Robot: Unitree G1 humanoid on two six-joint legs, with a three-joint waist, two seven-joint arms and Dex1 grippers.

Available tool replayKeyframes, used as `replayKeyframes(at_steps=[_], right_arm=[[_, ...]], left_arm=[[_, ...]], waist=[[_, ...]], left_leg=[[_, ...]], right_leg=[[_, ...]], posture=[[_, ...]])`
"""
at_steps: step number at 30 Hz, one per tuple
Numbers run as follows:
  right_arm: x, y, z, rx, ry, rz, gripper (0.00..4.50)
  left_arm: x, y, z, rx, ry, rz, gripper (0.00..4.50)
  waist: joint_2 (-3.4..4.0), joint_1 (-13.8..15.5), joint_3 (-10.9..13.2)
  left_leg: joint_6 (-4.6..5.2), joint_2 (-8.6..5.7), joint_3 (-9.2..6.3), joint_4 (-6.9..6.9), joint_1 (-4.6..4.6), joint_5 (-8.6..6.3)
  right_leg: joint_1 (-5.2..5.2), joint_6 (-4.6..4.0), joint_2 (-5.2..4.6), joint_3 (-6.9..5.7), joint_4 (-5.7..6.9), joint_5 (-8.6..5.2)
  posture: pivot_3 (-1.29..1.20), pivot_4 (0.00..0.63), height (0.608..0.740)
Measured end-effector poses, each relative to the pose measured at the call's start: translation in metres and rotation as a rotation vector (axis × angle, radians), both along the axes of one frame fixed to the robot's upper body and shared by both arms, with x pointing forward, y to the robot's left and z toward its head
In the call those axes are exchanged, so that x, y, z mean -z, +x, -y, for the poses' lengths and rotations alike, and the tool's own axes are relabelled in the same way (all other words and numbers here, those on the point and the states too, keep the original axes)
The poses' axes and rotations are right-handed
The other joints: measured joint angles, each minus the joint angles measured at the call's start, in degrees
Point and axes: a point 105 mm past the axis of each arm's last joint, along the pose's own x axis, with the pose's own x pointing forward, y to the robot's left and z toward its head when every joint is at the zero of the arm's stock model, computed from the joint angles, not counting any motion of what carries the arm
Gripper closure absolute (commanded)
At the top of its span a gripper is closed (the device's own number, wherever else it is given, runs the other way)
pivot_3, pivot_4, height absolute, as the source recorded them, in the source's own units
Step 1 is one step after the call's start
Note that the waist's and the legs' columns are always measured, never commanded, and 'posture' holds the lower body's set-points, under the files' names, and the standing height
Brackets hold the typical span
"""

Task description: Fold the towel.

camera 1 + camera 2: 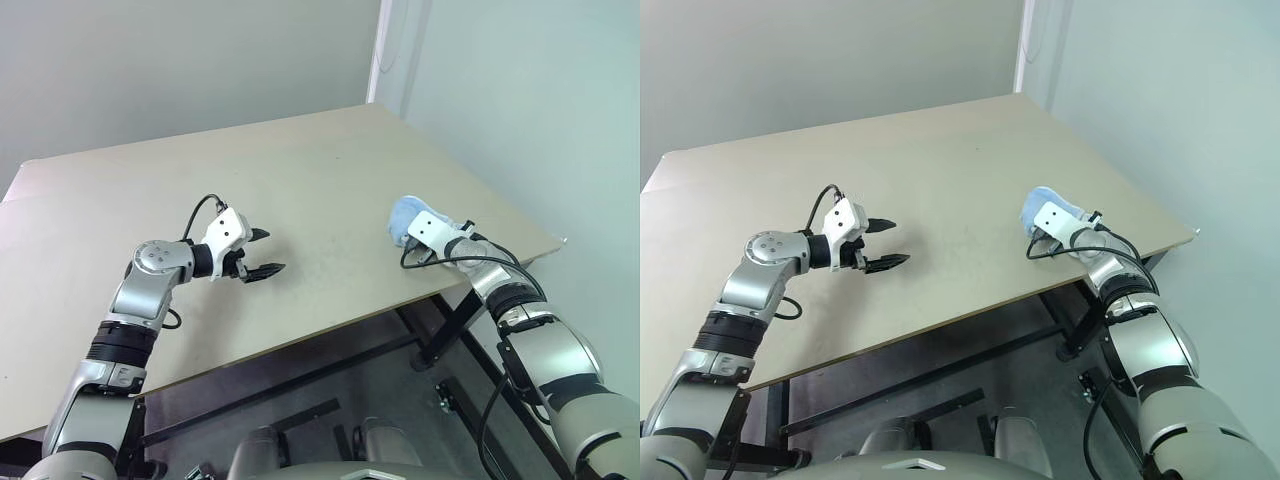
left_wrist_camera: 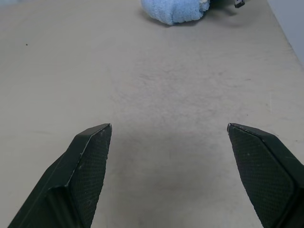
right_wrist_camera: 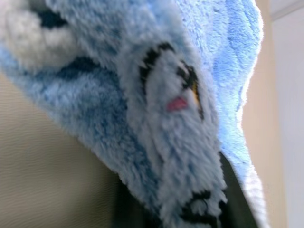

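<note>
My left pincer (image 1: 262, 252) hovers spread wide over bare desk (image 1: 320, 170). My right pincer (image 1: 1042, 232) is buried in the bunched towel (image 1: 408, 215) near the desk's right edge; its grip I cannot tell. Better to spread the towel flat, then fold it.

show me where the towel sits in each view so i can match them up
Left eye view: towel bunched at the right claw, near the table's right edge.
Right eye view: same spot, right of centre.
Left wrist view: blue lump at the top edge, beyond the open left claw.
Right wrist view: close up, across the picture.
Shared landmark: the tan table.
</note>
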Motion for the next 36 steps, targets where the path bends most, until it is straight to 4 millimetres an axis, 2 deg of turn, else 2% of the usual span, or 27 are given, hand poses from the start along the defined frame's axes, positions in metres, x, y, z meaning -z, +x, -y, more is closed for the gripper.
replayKeyframes(at_steps=[5,9,12,16,18,21,24,26,29,32,36], right_arm=[[-0.007,-0.002,-0.008,-0.067,0.091,-0.038,1.41],[-0.012,-0.013,-0.019,-0.113,0.343,-0.144,0.09],[-0.034,-0.021,-0.026,-0.161,0.579,-0.200,0.01],[-0.085,-0.025,-0.016,-0.209,0.792,-0.130,0.01],[-0.103,-0.020,-0.008,-0.173,0.868,-0.059,0.01],[-0.116,-0.006,0.008,-0.056,0.932,0.035,0.01],[-0.110,0.009,0.026,0.105,0.922,0.105,0.01],[-0.093,0.012,0.028,0.171,0.918,0.103,0.01],[-0.056,0.012,0.020,0.244,0.883,0.048,0.01],[-0.022,0.009,0.000,0.282,0.852,-0.027,0.01],[-0.004,0.006,0.000,0.350,0.778,-0.020,0.01]], left_arm=[[0.000,0.000,-0.002,-0.003,0.005,-0.001,0.38],[0.000,0.000,-0.002,-0.002,0.005,-0.001,0.38],[-0.001,-0.001,-0.004,-0.005,0.010,-0.002,0.38],[-0.001,-0.001,-0.008,-0.010,0.018,-0.004,0.38],[-0.002,0.000,-0.010,-0.015,0.017,-0.003,0.38],[-0.002,0.000,-0.009,-0.014,0.014,-0.003,0.38],[-0.001,0.000,-0.004,-0.008,0.000,-0.004,0.38],[0.000,0.000,-0.003,-0.006,-0.005,-0.006,0.38],[0.000,-0.001,0.000,-0.007,-0.012,-0.016,0.38],[-0.003,-0.001,0.003,0.004,-0.018,-0.005,0.38],[-0.003,-0.001,0.002,-0.003,-0.021,-0.009,0.38]], waist=[[0.00,-0.03,0.00],[0.00,0.11,0.00],[0.01,0.20,0.01],[0.01,0.40,0.01],[0.02,0.38,0.01],[0.02,0.19,0.01],[0.01,0.16,0.01],[0.01,0.14,0.01],[0.03,0.06,0.02],[0.03,0.08,0.02],[0.01,0.22,0.01]], left_leg=[[0.00,0.00,-0.10,0.03,0.11,0.00],[0.00,0.00,-0.19,0.05,0.11,0.00],[0.00,-0.01,-0.20,0.12,0.05,0.00],[-0.14,-0.03,-0.20,0.16,0.01,-0.09],[-0.19,-0.03,-0.17,0.16,0.01,-0.11],[-0.19,-0.03,-0.15,0.13,0.01,-0.12],[-0.19,-0.03,-0.14,0.09,0.01,-0.11],[-0.16,-0.04,-0.14,0.03,0.00,-0.10],[-0.02,-0.05,-0.13,-0.01,-0.05,-0.01],[0.00,-0.05,-0.14,0.03,-0.05,0.00],[-0.01,-0.06,-0.19,0.18,-0.04,0.00]], right_leg=[[-0.01,-0.01,0.03,0.00,0.24,-0.01],[-0.02,-0.01,0.07,-0.01,0.30,-0.01],[-0.04,-0.01,0.04,0.00,0.31,-0.01],[-0.06,-0.02,-0.01,-0.04,0.28,-0.01],[-0.08,-0.03,-0.03,-0.05,0.26,0.00],[-0.12,-0.09,-0.04,-0.05,0.24,0.03],[-0.14,-0.10,-0.03,-0.05,0.24,0.03],[-0.16,-0.09,-0.02,-0.05,0.22,0.03],[-0.21,-0.08,-0.01,-0.03,0.22,0.03],[-0.20,-0.07,0.01,-0.03,0.26,0.03],[-0.09,-0.07,0.00,-0.03,0.27,0.03]], posture=[[0.00,0.000,0.740],[0.00,0.000,0.740],[0.00,0.000,0.740],[0.00,0.000,0.740],[0.00,0.000,0.740],[0.00,0.000,0.740],[0.00,0.000,0.740],[0.00,0.000,0.740],[0.00,0.000,0.740],[0.00,0.000,0.740],[0.00,0.000,0.740]])
